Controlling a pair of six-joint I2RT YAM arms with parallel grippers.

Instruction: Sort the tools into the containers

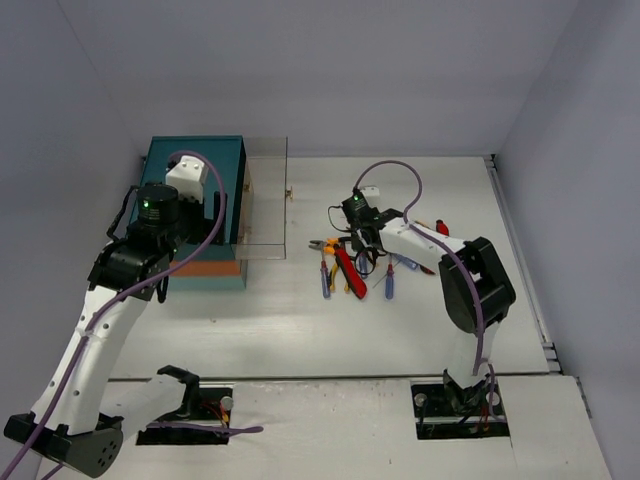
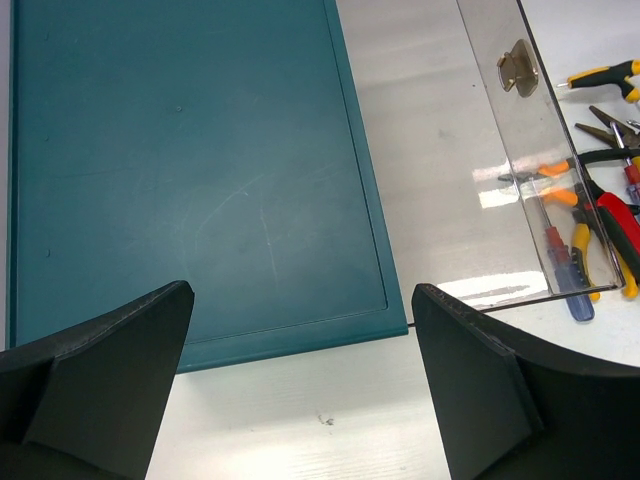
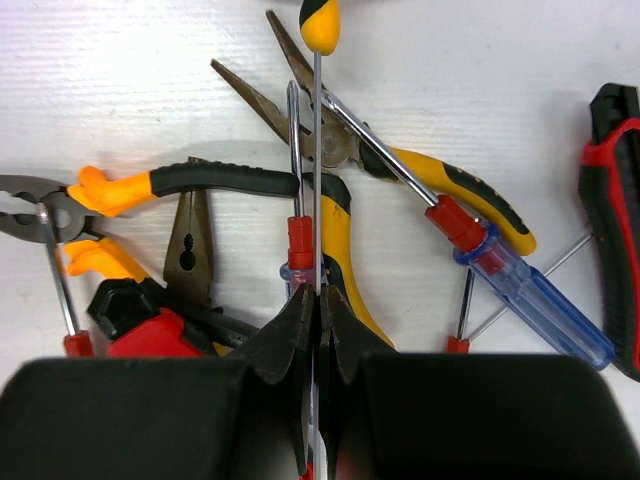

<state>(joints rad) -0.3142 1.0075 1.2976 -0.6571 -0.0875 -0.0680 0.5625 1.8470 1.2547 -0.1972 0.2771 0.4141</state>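
Observation:
The tools (image 1: 348,265) lie in a heap on the white table, right of the teal chest (image 1: 185,165). My right gripper (image 3: 318,300) is shut on the thin steel shaft of a yellow-and-black-handled screwdriver (image 3: 319,25), low over the heap. Under it lie yellow-handled pliers (image 3: 455,190), orange-handled pliers (image 3: 110,190), a blue-handled screwdriver (image 3: 535,295) and red-and-black cutters (image 3: 610,200). One clear drawer (image 1: 265,205) with a brass knob (image 2: 518,68) stands pulled out toward the heap. My left gripper (image 2: 300,320) hangs open above the chest's top (image 2: 190,170), holding nothing.
Grey walls close the table (image 1: 300,330) at the back and on both sides. A red-handled tool (image 1: 441,228) lies apart, right of the heap. The table's right edge (image 1: 520,270) runs along a rail.

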